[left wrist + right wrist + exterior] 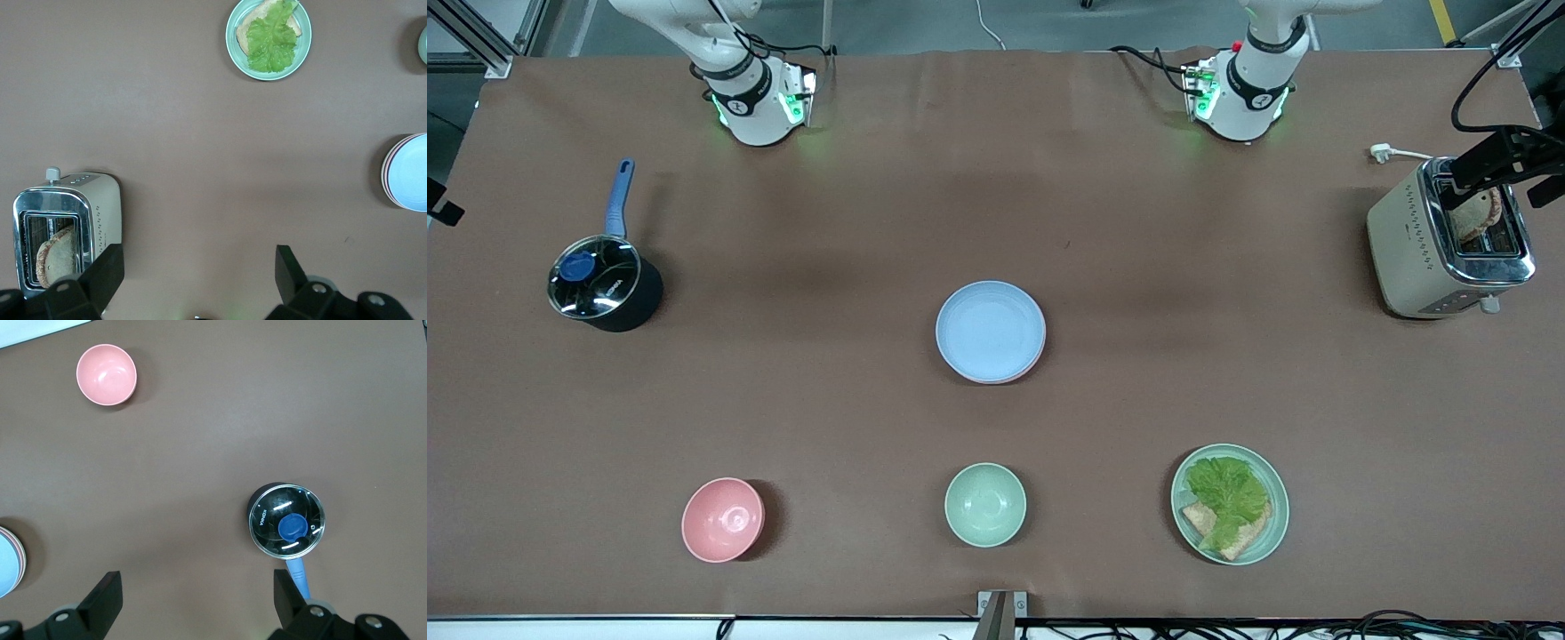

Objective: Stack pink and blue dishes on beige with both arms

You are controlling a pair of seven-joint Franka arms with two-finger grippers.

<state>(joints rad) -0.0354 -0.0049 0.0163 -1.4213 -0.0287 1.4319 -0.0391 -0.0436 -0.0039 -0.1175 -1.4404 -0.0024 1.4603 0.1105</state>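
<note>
The pale blue plate [990, 330] lies on top of a stack in the middle of the table. A pink plate's rim [1009, 378] shows just under it. The same stack sits at the edge of the left wrist view, blue plate [410, 173] uppermost. The beige plate is hidden; whatever lies under the pink rim is covered. My left gripper [197, 272] hangs open and empty, high over bare table near its base. My right gripper [197, 593] is also open and empty, high over bare table beside the saucepan.
A lidded saucepan [600, 284] with a blue handle stands toward the right arm's end. A toaster [1449, 240] holding bread stands toward the left arm's end. Nearest the front camera are a pink bowl [723, 519], a mint-green bowl [985, 504] and a mint plate with lettuce [1230, 503].
</note>
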